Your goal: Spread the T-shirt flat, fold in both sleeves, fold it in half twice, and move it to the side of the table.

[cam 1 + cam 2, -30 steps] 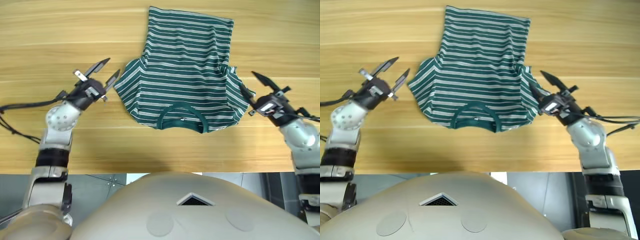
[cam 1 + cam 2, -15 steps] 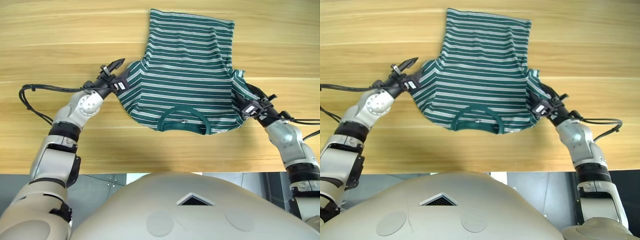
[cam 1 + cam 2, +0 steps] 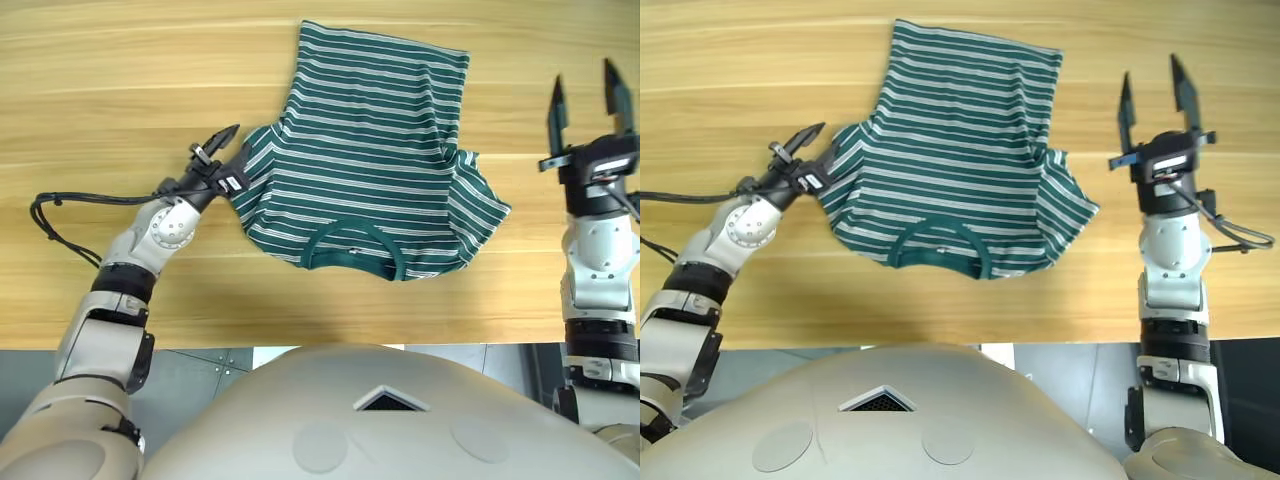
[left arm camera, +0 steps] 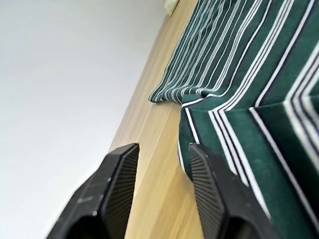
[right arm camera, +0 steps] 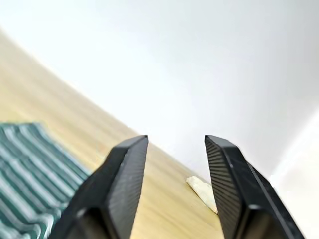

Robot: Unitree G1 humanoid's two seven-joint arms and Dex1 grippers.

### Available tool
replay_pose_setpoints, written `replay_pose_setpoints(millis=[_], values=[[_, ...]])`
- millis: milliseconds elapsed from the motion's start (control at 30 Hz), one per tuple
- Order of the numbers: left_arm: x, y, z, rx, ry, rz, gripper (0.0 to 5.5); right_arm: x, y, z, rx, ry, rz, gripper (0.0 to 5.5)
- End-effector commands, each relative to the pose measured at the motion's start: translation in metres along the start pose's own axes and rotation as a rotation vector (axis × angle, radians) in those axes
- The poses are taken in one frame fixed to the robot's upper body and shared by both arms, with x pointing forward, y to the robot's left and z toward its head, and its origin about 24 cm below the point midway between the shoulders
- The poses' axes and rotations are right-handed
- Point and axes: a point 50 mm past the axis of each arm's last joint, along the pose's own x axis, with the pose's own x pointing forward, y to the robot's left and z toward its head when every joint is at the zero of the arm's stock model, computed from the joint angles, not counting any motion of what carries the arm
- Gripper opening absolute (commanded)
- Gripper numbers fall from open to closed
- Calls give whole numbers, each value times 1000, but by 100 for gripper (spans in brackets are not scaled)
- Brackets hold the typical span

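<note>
Left eye view: green striped T-shirt [image 3: 370, 150] lies on the wooden table [image 3: 100, 80] at mid-table, collar [image 3: 348, 245] toward the robot, hem at the far side. Body is mostly flat. Left sleeve [image 3: 255, 165] is tucked close against the body, right sleeve [image 3: 482, 195] is bunched with a fold at the shoulder, and whatever sits under that fold is hidden. Left gripper [image 3: 238, 143] is low at the left sleeve edge. The near finger is hard to separate from the cloth in the head views. Left wrist view settles it: fingers [image 4: 119, 184] are a modest gap apart with bare wood between them, and the sleeve edge is just beside one finger, nothing clamped. Right gripper [image 3: 582, 75] is raised well to the right of the shirt, apart from it, pointing away from the robot, claw part open and holding nothing. Right wrist view shows the same, fingers [image 5: 124, 179] parted over the table with a corner of the stripes off to one side. Small pale scrap [image 5: 202, 189] on the wood beyond them, can't tell what it is. Black cable [image 3: 60, 200] loops off the left forearm over the table.
</note>
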Motion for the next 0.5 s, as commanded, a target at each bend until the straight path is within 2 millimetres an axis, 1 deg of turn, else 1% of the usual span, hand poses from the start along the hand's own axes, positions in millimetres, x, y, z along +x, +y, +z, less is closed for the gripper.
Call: replay_pose_setpoints(millis=[33, 67, 133, 200, 267, 333, 367, 500], values=[[-39, -25, -9, -47, 121, -53, 186, 15, -14, -1, 12, 34, -85, 211], [-48, -26, -10, -53, 148, -49, 186, 17, -10, -6, -42, 67, -51, 211], [-65, -31, -10, -76, 196, -44, 186, 24, 4, -18, -148, 119, 41, 211], [-74, -36, -8, -96, 228, -48, 186, 34, 12, -28, -220, 153, 90, 211], [-75, -40, -4, -111, 237, -52, 186, 46, 15, -33, -273, 171, 116, 211], [-70, -40, 0, -116, 236, -35, 186, 61, 22, -37, -306, 170, 152, 211], [-68, -39, 2, -115, 234, -21, 186, 66, 27, -38, -311, 168, 170, 211], [-61, -27, 7, -109, 221, 75, 186, 74, 42, -42, -333, 155, 236, 211]])
